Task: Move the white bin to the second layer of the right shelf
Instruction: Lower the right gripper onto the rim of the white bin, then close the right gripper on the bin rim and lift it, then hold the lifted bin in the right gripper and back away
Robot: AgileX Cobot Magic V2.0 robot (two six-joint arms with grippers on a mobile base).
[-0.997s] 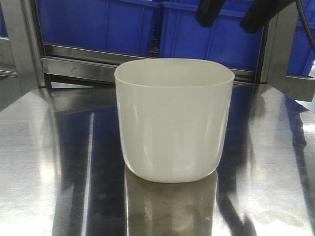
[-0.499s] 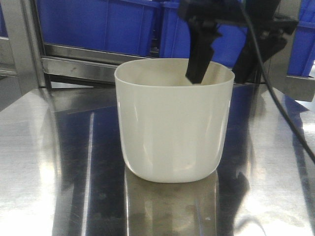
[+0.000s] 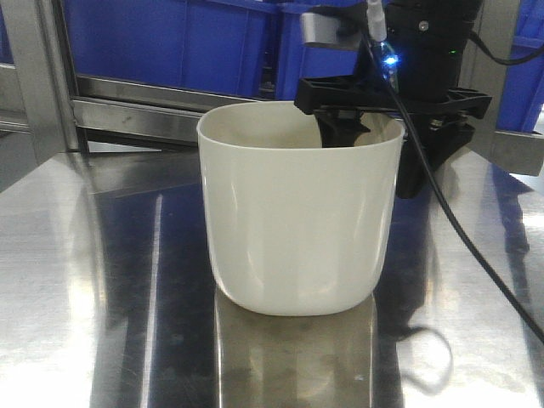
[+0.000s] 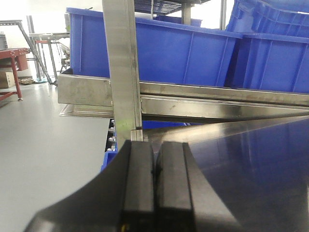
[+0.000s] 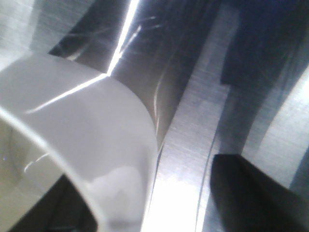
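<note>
one white bin (image 3: 297, 221) stands upright on the steel tabletop (image 3: 85, 297). at its far right rim the right gripper (image 3: 378, 146) straddles the wall, fingers spread, one inside, one outside, not yet pinching. the left gripper (image 4: 154, 162), fingers pressed together, faces the blue crates (image 4: 159, 53).

- Close in and blurry: the white bin (image 5: 87, 130) fills the left side, its rounded corner and thick rim curving down to the bottom edge.
- The right end effector (image 5: 145, 200) is spread wide and straddles that wall.
- One dark finger (image 5: 41, 212) sits low inside the bin; the other (image 5: 256, 193) is outside, over the desk and clear of the wall.
- The brushed-steel desk (image 5: 193, 111) runs behind, with a sharp glare streak at the top and dark blue reflections upper right.
</note>
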